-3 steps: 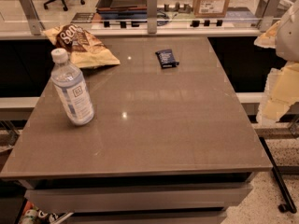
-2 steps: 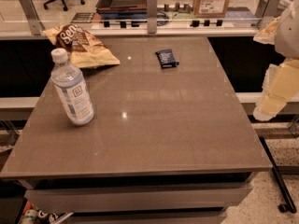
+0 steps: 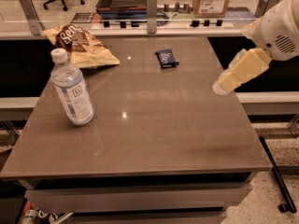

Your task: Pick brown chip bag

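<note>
1. Warm, yellowish indoor light, seemingly from overhead; moderately bright, never harsh.
2. Brightest on the pale floor beyond the far rail, slightly washed out there.
3. One small white glare spot on the table [image 3: 163,125], near its middle (a fainter one farther back).
4. Broad dull sheen across the brown top, with a dim reflection at the foot of the water bottle [image 3: 72,92].
5. Small glints on the crinkled brown chip bag [image 3: 81,45] at the far left corner.
6. Deep shade beneath the top and in the black strips on either side.
7. Evenly lit cream-yellow on the gripper [image 3: 224,84], hanging over the table's right edge.
</note>
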Controlling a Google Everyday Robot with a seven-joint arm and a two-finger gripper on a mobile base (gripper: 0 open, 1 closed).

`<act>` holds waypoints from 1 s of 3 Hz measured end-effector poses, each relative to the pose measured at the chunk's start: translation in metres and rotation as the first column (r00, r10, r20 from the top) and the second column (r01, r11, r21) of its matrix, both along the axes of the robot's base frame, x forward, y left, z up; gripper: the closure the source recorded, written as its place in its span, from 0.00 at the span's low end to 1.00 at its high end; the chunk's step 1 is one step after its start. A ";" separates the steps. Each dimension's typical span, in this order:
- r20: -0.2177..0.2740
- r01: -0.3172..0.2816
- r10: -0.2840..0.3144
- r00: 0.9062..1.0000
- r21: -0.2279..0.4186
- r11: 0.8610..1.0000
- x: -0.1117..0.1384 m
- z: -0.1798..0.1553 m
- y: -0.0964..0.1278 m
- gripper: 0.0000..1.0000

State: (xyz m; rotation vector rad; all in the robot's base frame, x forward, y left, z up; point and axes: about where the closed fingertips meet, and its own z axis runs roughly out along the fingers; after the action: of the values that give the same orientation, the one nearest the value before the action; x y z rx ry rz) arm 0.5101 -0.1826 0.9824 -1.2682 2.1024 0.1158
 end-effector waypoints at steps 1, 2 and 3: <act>0.067 0.071 -0.080 0.995 0.122 0.990 0.026 0.002 0.012 0.00; 0.155 0.087 -0.118 0.981 0.194 0.977 0.052 0.001 0.029 0.00; 0.254 0.065 -0.133 0.958 0.259 0.964 0.092 0.014 0.060 0.00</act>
State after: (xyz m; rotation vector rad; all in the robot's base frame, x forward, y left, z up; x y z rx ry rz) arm 0.6024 -0.1231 0.9962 -0.9684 1.8471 0.1487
